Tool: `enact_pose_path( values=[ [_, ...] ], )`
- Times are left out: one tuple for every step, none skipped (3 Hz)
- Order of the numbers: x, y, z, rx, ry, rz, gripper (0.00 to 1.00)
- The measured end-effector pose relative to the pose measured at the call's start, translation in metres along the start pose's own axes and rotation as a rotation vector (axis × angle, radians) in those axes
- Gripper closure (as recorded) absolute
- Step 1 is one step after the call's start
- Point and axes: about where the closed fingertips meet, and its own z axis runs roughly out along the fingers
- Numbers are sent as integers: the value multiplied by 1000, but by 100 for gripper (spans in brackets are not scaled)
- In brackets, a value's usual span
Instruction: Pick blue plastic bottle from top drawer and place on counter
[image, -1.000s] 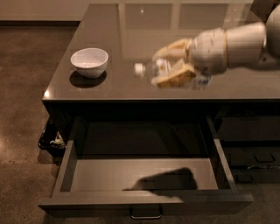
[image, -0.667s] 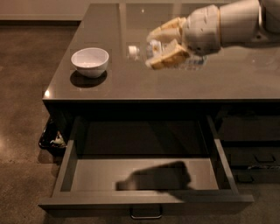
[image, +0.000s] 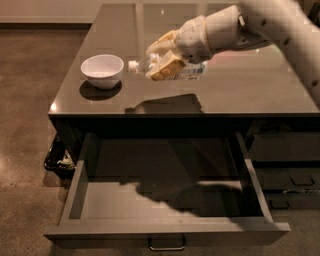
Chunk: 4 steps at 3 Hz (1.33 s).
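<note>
My gripper (image: 162, 57) hangs above the middle of the counter (image: 240, 90), reaching in from the upper right. Its tan fingers (image: 165, 67) are shut on the blue plastic bottle (image: 150, 64), which lies sideways in the grasp with its white cap (image: 132, 65) pointing left toward the bowl. The bottle is held off the counter; its shadow falls on the surface below. The top drawer (image: 165, 232) stands pulled fully open below the counter's front edge, and I see nothing in it but the arm's shadow.
A white bowl (image: 102, 70) sits on the counter's left part, just left of the bottle's cap. Narrower dark drawers (image: 290, 180) are at the right of the cabinet. A dark object (image: 57, 157) lies on the floor at the cabinet's left.
My gripper, with the bottle, has moved to the left, from over the counter's front part to over its middle, closer to the bowl. The shadow now falls on the counter.
</note>
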Motion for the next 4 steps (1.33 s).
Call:
enact_pose_path(
  values=[
    [17, 4, 29, -64, -43, 46, 100],
    [36, 21, 48, -127, -132, 130, 100],
    [38, 26, 50, -137, -155, 148, 100],
    [38, 26, 50, -137, -155, 148, 81]
  ],
)
